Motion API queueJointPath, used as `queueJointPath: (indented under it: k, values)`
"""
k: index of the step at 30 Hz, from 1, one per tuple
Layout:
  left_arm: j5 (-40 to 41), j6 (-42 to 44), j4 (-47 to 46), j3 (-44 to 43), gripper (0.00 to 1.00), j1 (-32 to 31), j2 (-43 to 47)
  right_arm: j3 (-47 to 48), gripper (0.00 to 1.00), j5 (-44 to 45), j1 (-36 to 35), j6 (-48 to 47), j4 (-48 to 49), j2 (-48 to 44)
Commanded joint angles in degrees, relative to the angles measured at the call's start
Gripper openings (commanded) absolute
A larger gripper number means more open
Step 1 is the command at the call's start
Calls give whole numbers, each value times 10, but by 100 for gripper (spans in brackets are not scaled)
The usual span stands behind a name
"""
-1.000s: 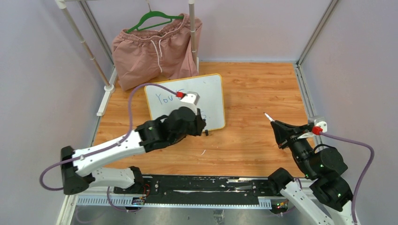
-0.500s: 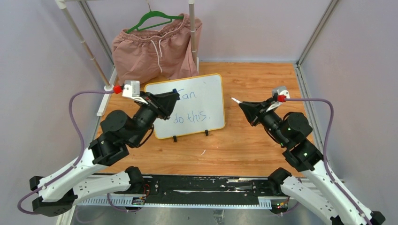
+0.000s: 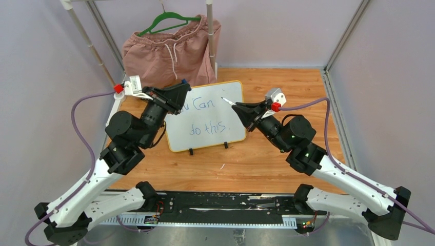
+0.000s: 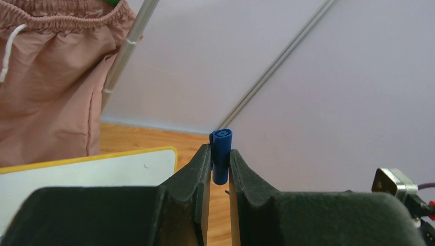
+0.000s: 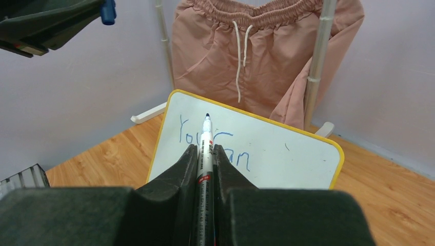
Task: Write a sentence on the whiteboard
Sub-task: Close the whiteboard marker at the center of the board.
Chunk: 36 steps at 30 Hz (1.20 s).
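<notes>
The whiteboard [image 3: 178, 139] stands on the wooden table, yellow-framed, on two black feet. The sentence [image 3: 209, 128] in blue reads "You Can do this." in two lines; the "You" is partly hidden by my left arm. My left gripper [image 3: 183, 85] hovers over the board's upper left corner, shut on a blue marker cap [image 4: 221, 154]. Over the board's upper right, my right gripper [image 3: 237, 106] is shut on the white marker [image 5: 206, 146]. Its uncapped tip [image 3: 223, 99] points left toward the cap, held off the board [image 5: 292, 154].
Pink shorts [image 3: 169, 54] hang on a green hanger from a white rack just behind the board. Rack poles [image 3: 92, 48] rise at the back left. Pale lavender walls close in on three sides. A small white scrap [image 3: 221, 166] lies in front of the board.
My left arm has swung off the board's face to its upper left corner, uncovering the writing. My right arm has come in from the right side to the board's upper right.
</notes>
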<state>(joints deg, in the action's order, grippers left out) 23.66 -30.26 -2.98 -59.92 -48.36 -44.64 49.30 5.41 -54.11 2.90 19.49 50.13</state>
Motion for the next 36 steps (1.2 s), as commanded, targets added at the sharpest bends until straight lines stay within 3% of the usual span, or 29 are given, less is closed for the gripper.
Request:
queueJointPath:
  k: [1,6,10,16,20,30,36]
  values:
    - [-116,-93,-80,-13,0,62,-19,14,0,14,-8,-22,66,-8]
    - [-190,-169,-181,11,0,98,-27,-1,0,-5,-9,-26,94,-25]
    - [-203,-224,-258,50,0,100,-23,0,0,-32,-20,-61,129,-29]
    - [-220,-307,-365,88,0,116,-37,8,0,0,-122,-212,234,-12]
    - [-233,-356,-418,89,0,135,-56,13,0,11,-155,-263,277,6]
    - [-264,-406,-467,89,0,138,-65,1,0,35,-208,-322,464,77]
    - [-266,-407,-453,89,0,138,-49,28,0,15,-226,-335,486,113]
